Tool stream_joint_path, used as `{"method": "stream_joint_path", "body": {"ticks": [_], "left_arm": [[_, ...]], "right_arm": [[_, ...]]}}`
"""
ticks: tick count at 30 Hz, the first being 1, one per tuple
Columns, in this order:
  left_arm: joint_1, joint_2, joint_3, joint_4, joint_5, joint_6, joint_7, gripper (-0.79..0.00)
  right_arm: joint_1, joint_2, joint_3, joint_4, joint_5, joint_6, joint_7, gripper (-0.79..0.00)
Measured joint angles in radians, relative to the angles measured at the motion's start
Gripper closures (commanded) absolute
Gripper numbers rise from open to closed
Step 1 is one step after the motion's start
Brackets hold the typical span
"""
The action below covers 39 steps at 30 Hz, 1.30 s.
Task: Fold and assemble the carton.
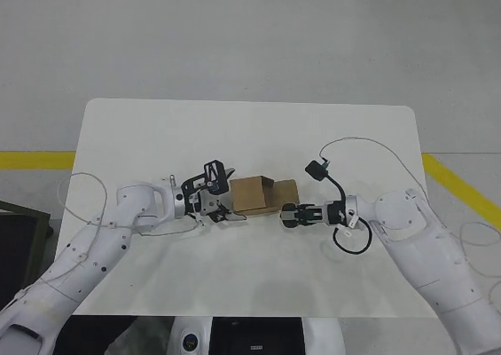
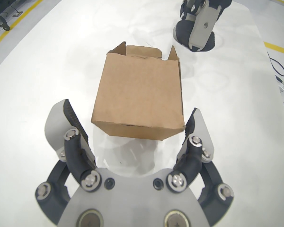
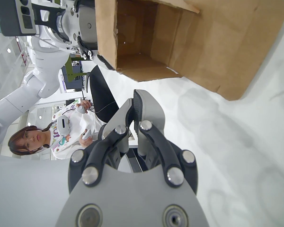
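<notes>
Nearest us, the left end effector (image 2: 130, 108) is spread wide at the carton's closed end. One finger stands off one side wall. The other sits right at the opposite corner, and we cannot tell whether it touches. The right end effector (image 3: 135, 99) is off the carton's open end, near it but apart, with its fingers pressed together on nothing.

The white tabletop (image 1: 250, 133) carries the carton (image 1: 254, 193), which lies on its side at about the middle, between the two end effectors.

We judge the carton to be light, thin brown board. Its panels look stiff enough to hold shape, but they would dent easily under a hard squeeze and bend only at the creases. Being empty, it would likely slide on the smooth tabletop when pushed, so it wants bracing from the closed end. The best hold looks to be across the two opposite side walls near that closed end, where the corners back the board.

The carton's inside (image 3: 137, 31) holds nothing. Its long lid flap (image 3: 227, 43) lies flat on the tabletop beyond the mouth. That flap should be pushed at its free edge, not pinched.

Two small side flaps (image 2: 173, 53) stand out at the mouth, not yet tucked in.
</notes>
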Motion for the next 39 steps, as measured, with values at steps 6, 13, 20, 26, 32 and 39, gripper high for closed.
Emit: {"method": "stream_joint_path", "body": {"ticks": [6,13,20,26,32,39], "left_arm": [[-0.027,-0.018,0.016,0.028,-0.013,-0.013,0.000,-0.785],[-0.047,-0.035,0.031,0.041,-0.013,-0.045,-0.002,-0.785],[-0.057,-0.046,0.035,0.058,-0.006,-0.065,0.002,-0.785],[-0.061,-0.055,0.039,0.064,0.008,-0.083,0.002,-0.785],[-0.065,-0.061,0.037,0.072,0.010,-0.100,0.001,-0.785],[-0.062,-0.067,0.029,0.080,0.007,-0.111,0.002,-0.785]], "right_arm": [[0.028,-0.012,-0.028,0.051,-0.019,-0.042,-0.073,0.000],[0.073,-0.034,-0.080,0.102,0.016,-0.075,-0.077,0.000],[0.126,-0.059,-0.138,0.159,0.043,-0.099,-0.068,0.000],[0.151,-0.075,-0.168,0.195,0.052,-0.119,-0.078,0.000],[0.170,-0.089,-0.191,0.222,0.060,-0.144,-0.090,0.000],[0.146,-0.072,-0.142,0.203,0.075,-0.149,-0.053,0.000]]}}
